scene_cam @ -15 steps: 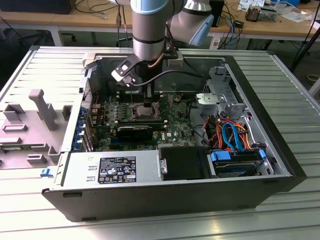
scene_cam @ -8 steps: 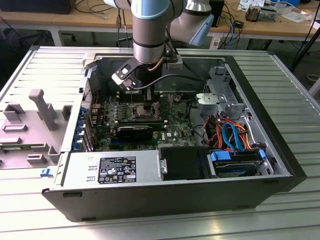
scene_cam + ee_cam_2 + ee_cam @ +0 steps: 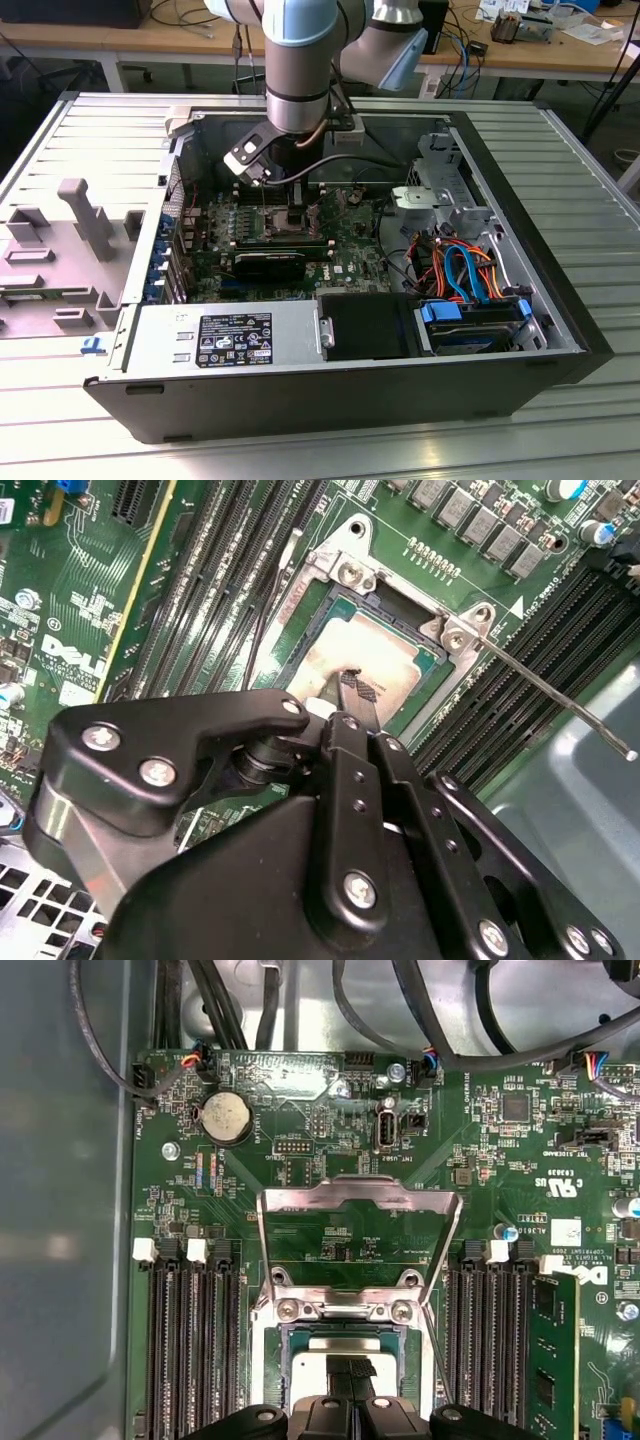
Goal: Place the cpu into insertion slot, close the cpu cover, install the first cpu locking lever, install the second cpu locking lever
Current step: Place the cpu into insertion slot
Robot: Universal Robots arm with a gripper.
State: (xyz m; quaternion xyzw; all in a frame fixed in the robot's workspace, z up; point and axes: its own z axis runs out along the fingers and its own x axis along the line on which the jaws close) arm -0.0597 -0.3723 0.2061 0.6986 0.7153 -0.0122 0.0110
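Note:
The cpu (image 3: 372, 652) lies flat inside the insertion slot (image 3: 300, 605), its silvery top (image 3: 318, 1368) facing up within the dark rim. My gripper (image 3: 356, 686) is shut, and its black fingertips (image 3: 350, 1368) rest on or just above the middle of the chip. The cpu cover (image 3: 360, 1198) stands raised behind the slot, with the green board showing through its window. A thin metal locking lever (image 3: 560, 692) sticks out free from one corner of the socket. In the exterior view the arm reaches down into the open computer case, with the gripper (image 3: 293, 195) over the socket.
Black memory slots (image 3: 190, 1340) run along both sides of the socket, and a green memory stick (image 3: 555, 1350) stands in one. A coin battery (image 3: 225, 1117) and black cables (image 3: 470, 1040) lie behind the cover. Drive bays with blue and orange cables (image 3: 465, 270) fill the exterior view's right.

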